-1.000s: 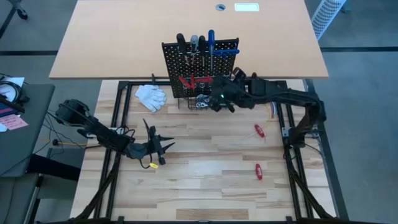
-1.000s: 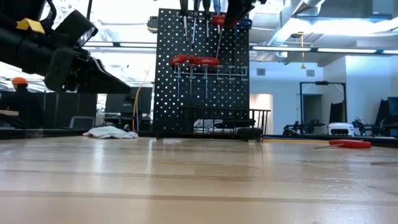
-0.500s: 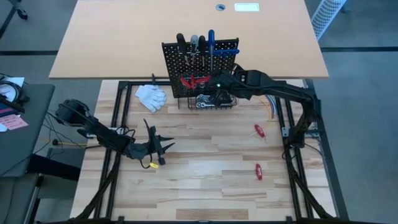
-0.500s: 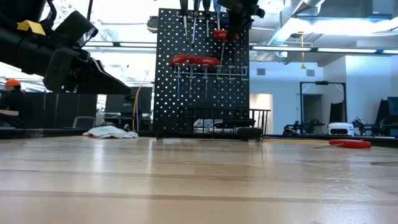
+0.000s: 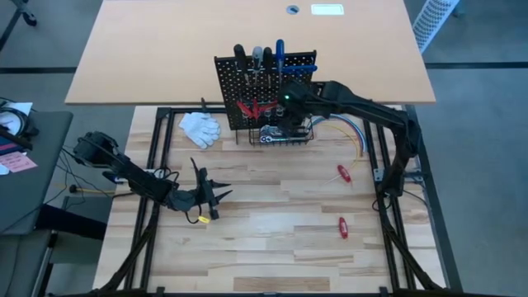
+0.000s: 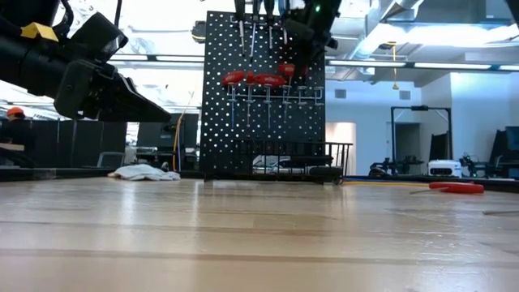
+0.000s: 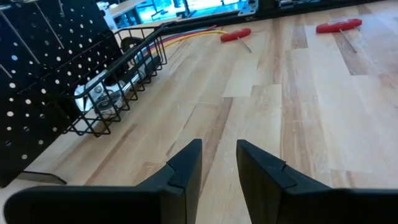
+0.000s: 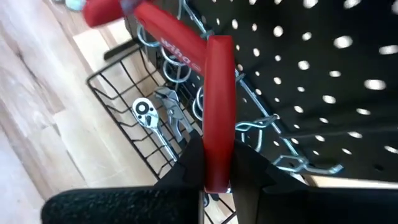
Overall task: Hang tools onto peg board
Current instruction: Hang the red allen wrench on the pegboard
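The peg board stands upright at the table's far side, with screwdrivers hung along its top and three red-handled ones in its row of silver rings. My right gripper is up against the board and shut on another red-handled screwdriver. That handle is level with the hung red ones. A chrome ratchet wrench and pliers lie in the wire basket. My left gripper hovers open and empty near the table's left. My right gripper pinches the red handle near one end between its two fingers, with the rest of the handle reaching out past the fingertips toward the rings. The fingers slant down from above toward the board. Whether the shaft sits in a ring cannot be told.
Two red-handled screwdrivers lie on the table's right half. White gloves lie left of the board. Coloured cables curve right of the basket. A light wood desk stands behind the board.
My right gripper has carried the red-handled screwdriver toward the far edge, up against the peg board. It has come down from the board's top to the level of the row of rings, tipping further downward. It stays shut on the handle.
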`<state>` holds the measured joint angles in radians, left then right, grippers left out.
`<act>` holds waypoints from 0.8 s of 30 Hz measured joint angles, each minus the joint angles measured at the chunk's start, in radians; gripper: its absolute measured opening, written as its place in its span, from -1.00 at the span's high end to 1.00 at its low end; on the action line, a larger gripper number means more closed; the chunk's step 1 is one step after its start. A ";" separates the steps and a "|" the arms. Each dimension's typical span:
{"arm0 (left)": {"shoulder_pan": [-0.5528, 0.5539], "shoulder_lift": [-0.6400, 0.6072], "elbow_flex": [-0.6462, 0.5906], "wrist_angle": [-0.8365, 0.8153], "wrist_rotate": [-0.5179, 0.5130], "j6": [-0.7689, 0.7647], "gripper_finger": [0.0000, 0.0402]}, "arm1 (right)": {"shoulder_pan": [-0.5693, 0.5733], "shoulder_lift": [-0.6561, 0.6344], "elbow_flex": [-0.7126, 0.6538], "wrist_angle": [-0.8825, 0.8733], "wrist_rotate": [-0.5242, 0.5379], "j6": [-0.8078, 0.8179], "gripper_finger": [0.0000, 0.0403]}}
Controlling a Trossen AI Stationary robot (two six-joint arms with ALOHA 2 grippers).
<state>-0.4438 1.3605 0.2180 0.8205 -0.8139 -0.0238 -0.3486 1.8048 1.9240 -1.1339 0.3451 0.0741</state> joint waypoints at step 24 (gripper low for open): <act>0.000 0.000 0.000 -0.002 0.051 0.013 0.53 | 0.197 -0.227 -0.119 -0.136 -0.005 0.019 0.13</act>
<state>-0.4438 1.3605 0.2180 0.8181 -0.7633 -0.0107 -0.1512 1.5782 1.8051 -1.2699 0.3405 0.0934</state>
